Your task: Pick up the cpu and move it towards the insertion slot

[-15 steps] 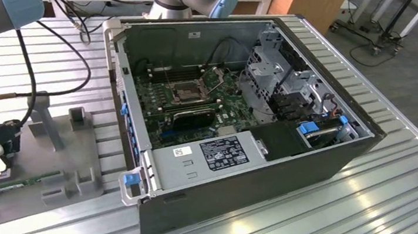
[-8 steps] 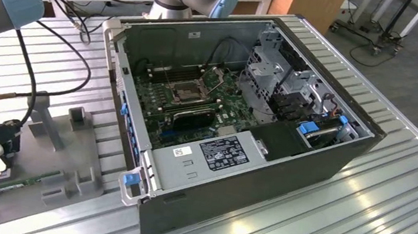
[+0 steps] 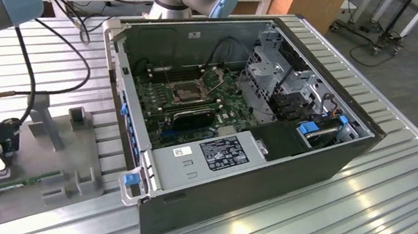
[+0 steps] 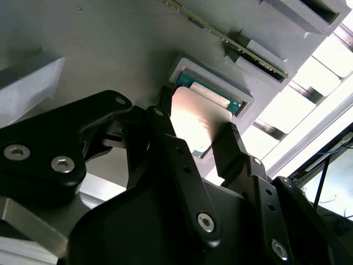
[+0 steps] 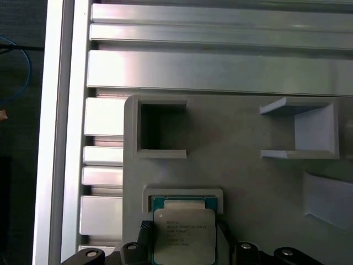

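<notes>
End effector [image 4: 196,121] snug on both cpu [image 5: 183,236] edges

One cpu [image 5: 183,234], one insertion slot [image 3: 188,93], one computer case [image 3: 264,188], one memory stick [image 3: 28,180].

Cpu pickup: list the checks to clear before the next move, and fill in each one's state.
1. Gripper lined up on the cpu: ok, the chip sits centred under it in both wrist views.
2. Hold on the cpu: cannot tell.
3. Cpu lifted clear of the grey holder: cannot tell; its edge lies at the holder's frame.
4. Insertion slot reachable: ok, the computer case lies open with the slot exposed from above.
5. Black cables at the exterior view's left free of the arm's way: cannot tell.
</notes>
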You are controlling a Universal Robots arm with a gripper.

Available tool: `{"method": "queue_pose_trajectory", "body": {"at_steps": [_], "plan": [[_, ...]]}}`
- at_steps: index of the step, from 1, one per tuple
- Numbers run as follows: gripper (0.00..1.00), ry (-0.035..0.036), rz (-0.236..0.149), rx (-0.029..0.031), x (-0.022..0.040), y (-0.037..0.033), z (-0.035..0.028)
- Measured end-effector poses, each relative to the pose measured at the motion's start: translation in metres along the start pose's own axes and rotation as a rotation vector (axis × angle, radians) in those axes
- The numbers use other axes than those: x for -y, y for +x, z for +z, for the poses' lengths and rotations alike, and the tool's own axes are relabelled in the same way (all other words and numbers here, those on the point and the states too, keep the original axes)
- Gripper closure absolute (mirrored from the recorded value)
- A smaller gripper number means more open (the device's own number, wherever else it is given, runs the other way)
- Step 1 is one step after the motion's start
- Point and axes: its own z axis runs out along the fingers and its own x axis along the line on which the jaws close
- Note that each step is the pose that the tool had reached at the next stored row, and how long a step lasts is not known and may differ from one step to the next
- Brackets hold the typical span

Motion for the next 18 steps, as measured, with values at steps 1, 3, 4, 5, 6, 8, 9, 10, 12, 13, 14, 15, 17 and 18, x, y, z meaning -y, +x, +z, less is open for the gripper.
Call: {"method": "queue_pose_trajectory", "body": {"at_steps": [1,3,4,5,6,8,9,10,12,13,14,15,17,18], "plan": [[0.46,0.0,0.0,0.0001,0.0,0.0,-0.0012],[0.46,0.0,0.0,0.0001,-0.0002,0.0,-0.0046],[0.46,0.0,0.0,0.0,-0.0002,0.0,-0.0064],[0.46,0.0,0.0,0.0,-0.0003,0.0,-0.0083],[0.46,0.0001,0.0,0.0001,-0.0003,0.0,-0.0103],[0.46,0.0001,0.0,0.0001,-0.0005,0.0,-0.0144],[0.46,0.0001,0.0,0.0,-0.0006,0.0,-0.0164],[0.46,0.0001,0.0,0.0001,-0.0006,0.0001,-0.0182],[0.46,0.0001,0.0,0.0,-0.0007,0.0001,-0.022],[0.46,0.0001,0.0,0.0001,-0.0008,0.0001,-0.0238],[0.46,0.0001,0.0,0.0001,-0.0008,0.0001,-0.0257],[0.46,0.0001,0.0,0.0002,-0.0009,0.0001,-0.0277],[0.46,0.0001,0.0,0.0001,-0.001,0.0001,-0.0311],[0.46,0.0001,0.0,0.0,-0.0011,0.0001,-0.0329]]}}
